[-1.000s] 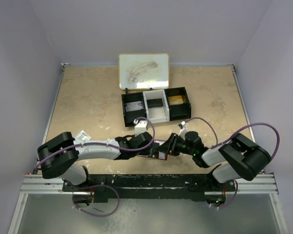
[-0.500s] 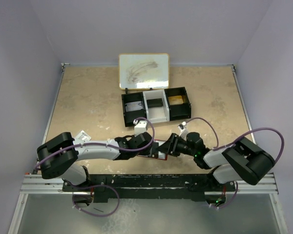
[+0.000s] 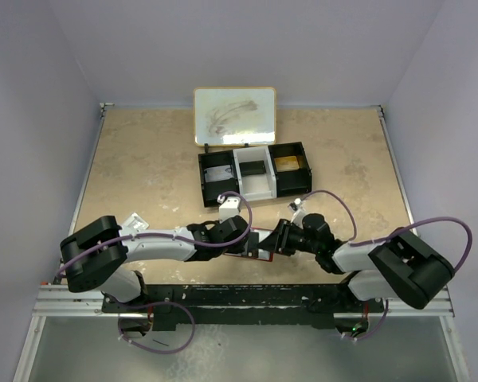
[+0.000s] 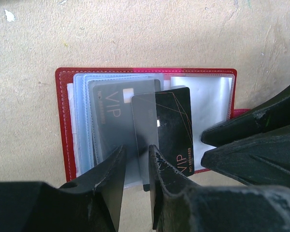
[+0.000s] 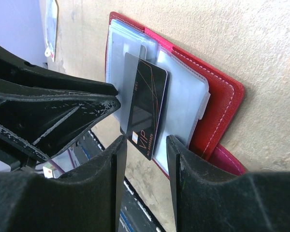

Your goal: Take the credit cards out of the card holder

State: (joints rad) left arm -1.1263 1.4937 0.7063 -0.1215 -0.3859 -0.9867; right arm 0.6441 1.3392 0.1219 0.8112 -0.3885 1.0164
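The red card holder lies open on the table, its clear sleeves facing up. A black VIP credit card sticks partway out of a sleeve toward the right. A second grey card sits inside a sleeve. My left gripper stands over the sleeve's lower edge, its jaws a narrow gap apart. My right gripper is open, with its fingertips just short of the black card's free edge. From above, both grippers meet at the holder.
A long black three-compartment tray holding cards stands behind the holder. A whiteboard leans at the back wall. A small white object lies at the left. The base rail runs just in front of the holder.
The right arm's elbow has swung outward and lower to the right. Both grippers stay at the holder, which has not moved.
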